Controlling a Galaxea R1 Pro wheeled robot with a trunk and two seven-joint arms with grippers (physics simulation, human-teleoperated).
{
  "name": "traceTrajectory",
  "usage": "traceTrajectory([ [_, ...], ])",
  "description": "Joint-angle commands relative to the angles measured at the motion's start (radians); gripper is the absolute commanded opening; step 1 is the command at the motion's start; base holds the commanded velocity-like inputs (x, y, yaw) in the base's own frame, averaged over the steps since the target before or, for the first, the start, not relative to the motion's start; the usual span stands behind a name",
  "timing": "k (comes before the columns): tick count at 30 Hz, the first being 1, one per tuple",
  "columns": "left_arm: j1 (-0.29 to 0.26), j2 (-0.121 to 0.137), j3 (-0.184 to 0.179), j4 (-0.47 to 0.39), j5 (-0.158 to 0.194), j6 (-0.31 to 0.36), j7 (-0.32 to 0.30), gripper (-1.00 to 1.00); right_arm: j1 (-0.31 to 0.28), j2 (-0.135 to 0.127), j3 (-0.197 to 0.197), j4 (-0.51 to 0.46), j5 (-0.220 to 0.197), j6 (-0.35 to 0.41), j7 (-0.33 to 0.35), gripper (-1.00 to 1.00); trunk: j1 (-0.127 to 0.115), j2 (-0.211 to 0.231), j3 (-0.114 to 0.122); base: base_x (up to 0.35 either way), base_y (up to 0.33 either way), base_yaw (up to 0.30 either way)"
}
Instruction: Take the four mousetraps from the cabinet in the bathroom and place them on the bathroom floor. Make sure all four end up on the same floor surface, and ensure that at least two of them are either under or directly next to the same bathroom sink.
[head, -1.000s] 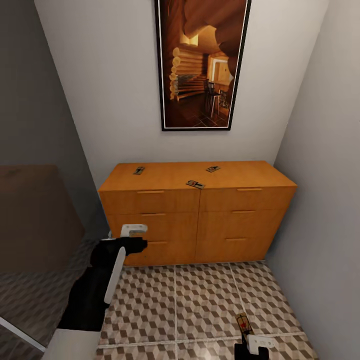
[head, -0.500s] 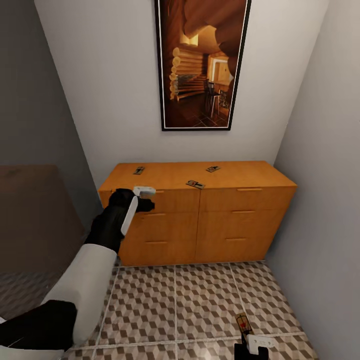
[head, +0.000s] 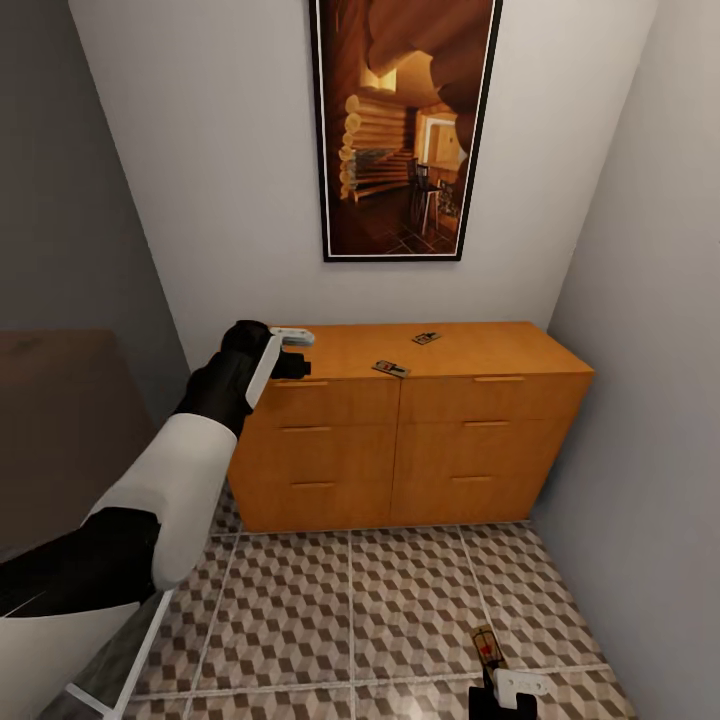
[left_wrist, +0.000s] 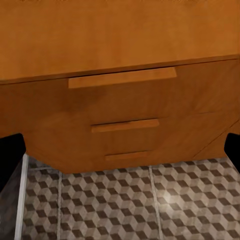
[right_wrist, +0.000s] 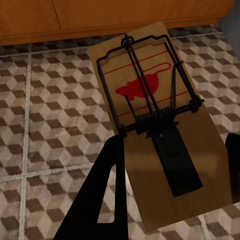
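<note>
1. Left arm: over the last second the left gripper (head: 291, 350) has risen from the level of the lower drawers to the front left edge of the cabinet (head: 440, 420) top. It now hangs over the spot where the leftmost mousetrap lay a moment ago, and hides it.
2. Left gripper state: the left wrist view shows a dark fingertip (left_wrist: 11, 155) at each side edge with the drawer fronts plain between them — the fingers are spread wide, with nothing held.
3. Right gripper (head: 508, 690): it sits over the bathroom floor (head: 350, 600) near the right wall, unmoved across the three head views. The right wrist view shows a held mousetrap (right_wrist: 157, 125) lying between the dark fingers (right_wrist: 107, 190); the grip appears pressed onto the board, which is in the air, well above the floor.
4. Remaining traps: the centre mousetrap (head: 390, 369) lies near the cabinet's front edge, and the rear mousetrap (head: 426, 338) lies further back, both undisturbed.
5. Meaning for the task: the reach toward the left trap is under way; one trap is held in the right gripper, well above the floor, and three have yet to leave the cabinet.
6. Caution: the bathroom sink is out of frame, so placement beside it cannot be judged.
</note>
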Motion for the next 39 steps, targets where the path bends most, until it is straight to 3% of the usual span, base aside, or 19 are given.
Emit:
traceTrajectory([
  [1, -0.001, 0.000, -0.002, 0.001, 0.001, 0.004, 0.004, 1.00, -0.001, 0.000, 0.009, 0.000, -0.003, -0.002, -0.009, -1.00, 0.000, 0.000, -0.001, 0.000, 0.000, 0.000],
  [4, -0.003, 0.000, -0.001, 0.006, 0.003, 0.004, 0.003, 1.00, -0.001, -0.001, 0.008, 0.000, -0.003, -0.002, -0.009, -1.00, 0.000, 0.000, -0.001, 0.000, 0.000, 0.000],
  [13, -0.004, 0.001, -0.001, 0.006, 0.061, 0.006, 0.002, 1.00, -0.001, 0.000, 0.008, 0.001, -0.003, 0.000, -0.012, -1.00, 0.000, 0.000, -0.001, 0.000, 0.000, 0.000],
  [39, -0.004, 0.004, 0.000, -0.008, 0.064, 0.006, 0.002, 1.00, -0.001, -0.004, 0.008, 0.003, -0.003, 0.001, -0.016, -1.00, 0.000, 0.000, -0.001, 0.000, 0.000, 0.000],
])
